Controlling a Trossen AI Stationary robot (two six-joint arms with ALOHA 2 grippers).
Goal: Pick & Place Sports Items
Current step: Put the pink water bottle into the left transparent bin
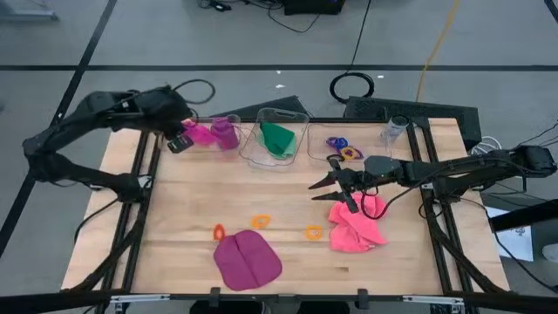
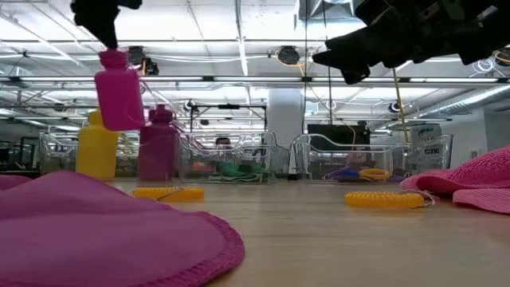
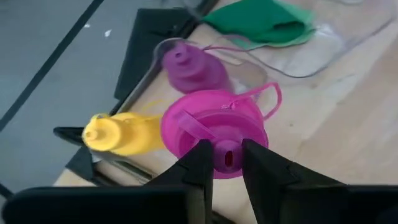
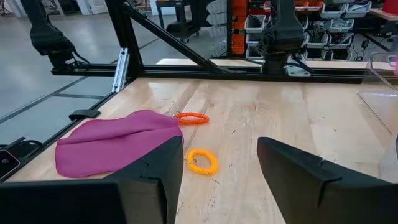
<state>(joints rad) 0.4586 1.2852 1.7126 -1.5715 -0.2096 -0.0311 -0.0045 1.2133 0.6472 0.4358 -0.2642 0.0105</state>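
Left arm lifts the magenta bottle by its cap

The left gripper is clamped on the magenta bottle, held above the worktop's far left corner (beside the yellow bottle); next, I'd judge, a bin drop. The right gripper hovers apart, empty, mid-worktop.

Taking the magenta cloth at the near edge as reference, I see bare wood to its left. Orange rings lie just beyond it, the pink cloth to its right. Clear bins and bottles line the far edge.
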